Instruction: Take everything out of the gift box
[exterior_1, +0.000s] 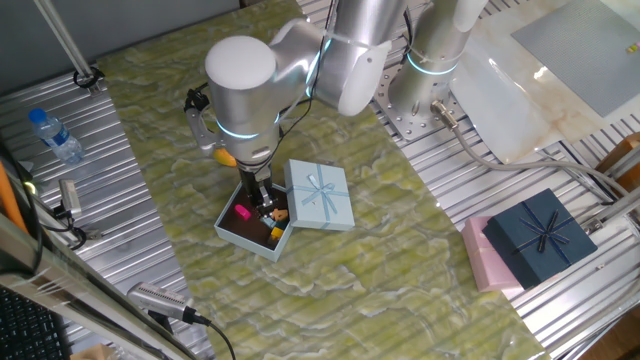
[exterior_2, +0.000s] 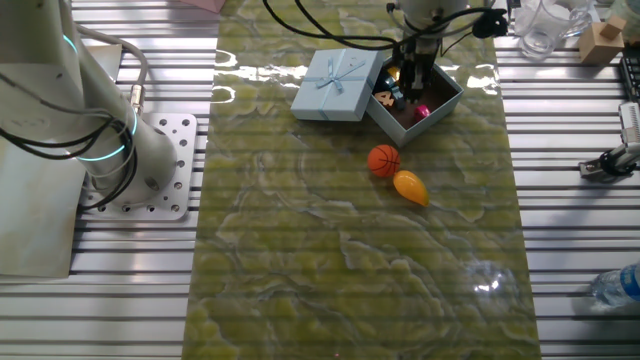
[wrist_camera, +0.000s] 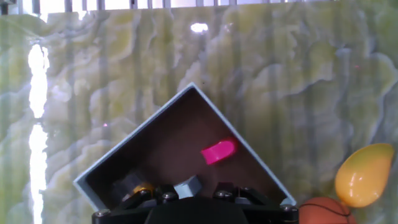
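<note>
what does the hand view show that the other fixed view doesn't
Only the hand view: the dark floor of the gift box close up, with the magenta piece lying alone in the open half. Only the other fixed view: the bowed lid, the gripper down in the box, the arm's base. Both: basketball and mango-like fruit outside the box.

We see a table (exterior_1: 400, 250) topped with a green marbled mat. At one edge a dark navy box (exterior_1: 540, 238) with a bow rests on a pink box (exterior_1: 482, 262). A plastic water bottle (exterior_1: 55, 135) stands on the ribbed metal beside the mat, and a wooden block (exterior_2: 602, 40) stands near a clear glass (exterior_2: 545, 25).
</note>
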